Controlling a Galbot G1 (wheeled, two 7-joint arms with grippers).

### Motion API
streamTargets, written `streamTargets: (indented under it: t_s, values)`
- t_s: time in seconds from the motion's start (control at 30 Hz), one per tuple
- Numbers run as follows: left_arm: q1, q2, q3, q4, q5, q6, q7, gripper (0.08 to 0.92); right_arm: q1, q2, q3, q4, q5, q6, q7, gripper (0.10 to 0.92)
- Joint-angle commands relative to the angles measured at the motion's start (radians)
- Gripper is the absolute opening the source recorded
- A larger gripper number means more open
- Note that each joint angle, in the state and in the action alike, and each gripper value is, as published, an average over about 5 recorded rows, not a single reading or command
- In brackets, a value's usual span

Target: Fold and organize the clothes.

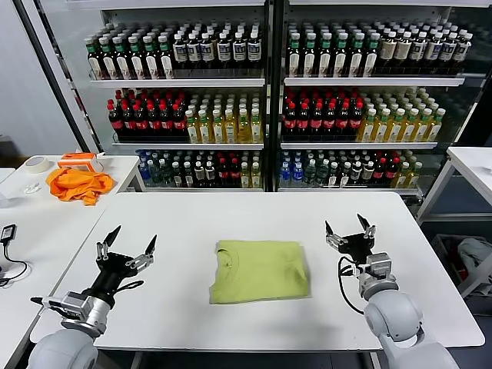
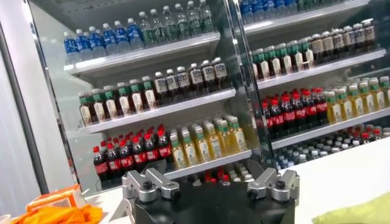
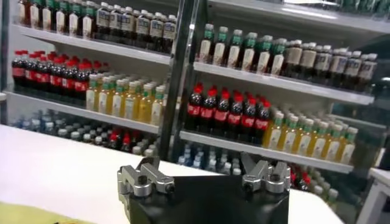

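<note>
While both grippers, left gripper [image 1: 129, 241] and right gripper [image 1: 347, 228], stand with jaws apart, the folded T-shirt [image 1: 260, 270] appears light, limp; grasp at edges.

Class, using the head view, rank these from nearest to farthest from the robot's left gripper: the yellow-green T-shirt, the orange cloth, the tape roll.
From the left gripper:
1. T-shirt, folded at the table's centre.
2. Orange cloth, on the side table.
3. Tape roll, beyond it.
</note>
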State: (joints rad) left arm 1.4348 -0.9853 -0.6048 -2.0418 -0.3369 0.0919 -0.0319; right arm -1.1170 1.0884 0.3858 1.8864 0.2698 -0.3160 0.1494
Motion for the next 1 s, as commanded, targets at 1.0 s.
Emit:
streamTargets:
  t_s: [1.0]
  values:
    - [-0.119, 0.004, 0.035, 0.106, 0.088, -0.010, 0.025, 0.823, -0.048, -0.025, 0.028, -0.006, -0.070, 0.073, -0.033, 0.823]
